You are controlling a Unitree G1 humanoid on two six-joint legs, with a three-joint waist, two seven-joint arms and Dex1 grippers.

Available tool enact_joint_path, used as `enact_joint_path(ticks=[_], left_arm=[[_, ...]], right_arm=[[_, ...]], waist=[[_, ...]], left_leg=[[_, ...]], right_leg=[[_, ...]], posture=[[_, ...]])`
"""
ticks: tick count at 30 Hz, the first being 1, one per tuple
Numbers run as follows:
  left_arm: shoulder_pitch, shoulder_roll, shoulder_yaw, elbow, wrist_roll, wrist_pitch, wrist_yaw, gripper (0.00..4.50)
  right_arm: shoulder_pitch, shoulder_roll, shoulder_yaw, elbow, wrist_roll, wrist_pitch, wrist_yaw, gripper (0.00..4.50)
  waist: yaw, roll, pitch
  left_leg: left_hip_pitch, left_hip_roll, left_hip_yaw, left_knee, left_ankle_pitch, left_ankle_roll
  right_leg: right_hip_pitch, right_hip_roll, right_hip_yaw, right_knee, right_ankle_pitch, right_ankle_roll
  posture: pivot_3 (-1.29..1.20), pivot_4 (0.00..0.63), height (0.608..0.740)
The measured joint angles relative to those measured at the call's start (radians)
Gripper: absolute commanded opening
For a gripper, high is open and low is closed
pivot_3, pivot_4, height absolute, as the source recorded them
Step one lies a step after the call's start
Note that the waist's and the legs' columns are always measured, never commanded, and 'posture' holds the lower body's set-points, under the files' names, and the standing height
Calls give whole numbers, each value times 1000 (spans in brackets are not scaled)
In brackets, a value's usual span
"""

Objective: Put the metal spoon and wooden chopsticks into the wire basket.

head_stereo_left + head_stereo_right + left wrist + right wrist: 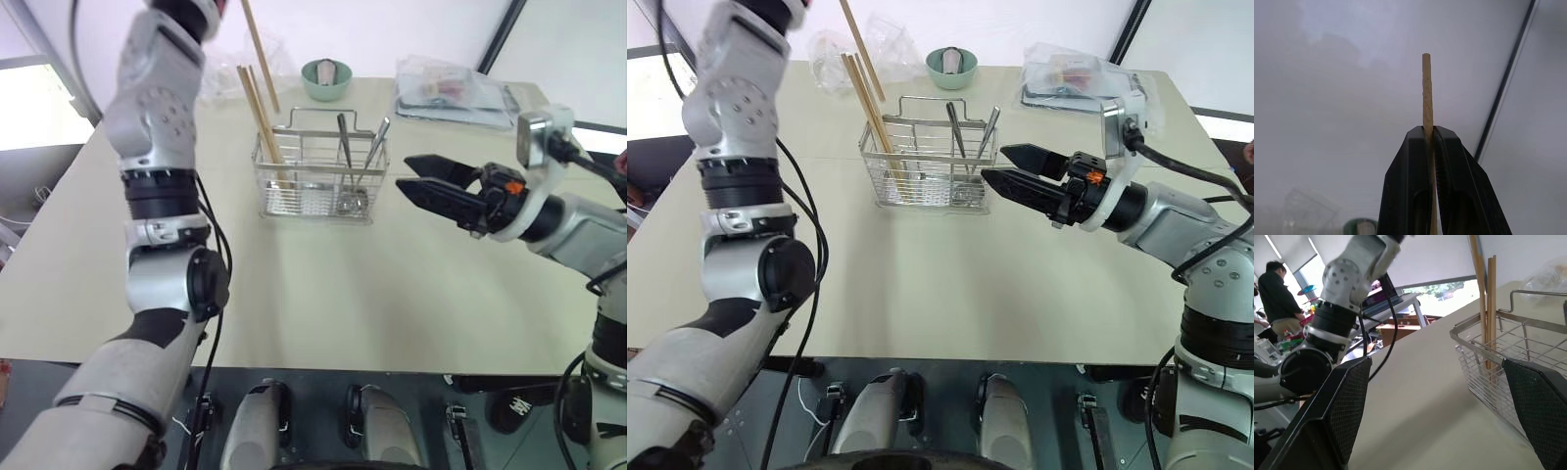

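Right gripper (1004,168) hovers over the bench (323,284) just beside the wire basket (318,176), jaws spread. Basket holds two wooden chopsticks (263,117) at its left end and one metal spoon (364,168). Third chopstick (1427,98) pinched in the raised left gripper (1429,134). Green bowl (326,78) and plastic bags (451,88) behind.

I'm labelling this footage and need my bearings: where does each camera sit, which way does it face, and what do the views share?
Left eye, right eye: on the head, looking forward and down at the table, with both arms and the right gripper.
Left wrist: along the left gripper, shut on a wooden chopstick, facing a pale wall.
Right wrist: between its open fingers, toward the wire basket.
Shared: basket, chopsticks.
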Motion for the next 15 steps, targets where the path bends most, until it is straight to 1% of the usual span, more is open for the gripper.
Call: enact_joint_path(ticks=[5, 8, 10, 11, 13, 14, 15], left_arm=[[74, -5, -85, -1, 42, -44, -43, 41], [130, -31, -124, -38, 57, -65, -53, 41], [169, -51, -145, -43, 61, -65, -54, 721], [184, -63, -149, -43, 61, -65, -52, 987], [203, -76, -153, -45, 58, -61, -48, 1948], [210, -78, -151, -58, 50, -57, -46, 2533], [210, -78, -150, -70, 45, -50, -44, 3002]], right_arm=[[12, -15, -24, -13, 22, 0, -24, 4395], [14, -16, -31, -16, 34, 0, -37, 4395], [17, -16, -32, -18, 40, 0, -42, 4395], [19, -16, -32, -20, 41, 0, -45, 4395], [21, -16, -31, -23, 41, 0, -50, 4395], [21, -16, -31, -23, 41, -1, -51, 4395], [21, -16, -31, -23, 41, -1, -51, 4395]], waist=[[5, 0, 0], [8, 0, 0], [8, 0, 0], [7, 0, 0], [6, 0, 0], [5, 0, 0], [4, 0, 0]], left_leg=[[0, 0, 0, 0, 0, 0], [0, 0, -1, 0, 0, 0], [0, 0, -1, 1, 0, 0], [0, 0, -1, 0, 0, 0], [-1, 0, -1, 0, 0, 0], [-1, 0, -1, 0, 0, 0], [0, 0, -1, 0, 0, 0]], right_leg=[[0, 0, 0, 0, 0, 0], [1, -1, 0, -1, 0, 0], [1, -1, 0, -1, 0, 0], [1, -1, 0, -1, 0, 0], [0, 0, 0, 0, 0, 0], [0, 0, 0, 0, 0, 0], [0, 0, 0, 0, 0, 0]], posture=[[0, 150, 707], [0, 150, 707], [0, 150, 707], [0, 150, 707], [0, 150, 707], [0, 150, 707], [0, 150, 707]])
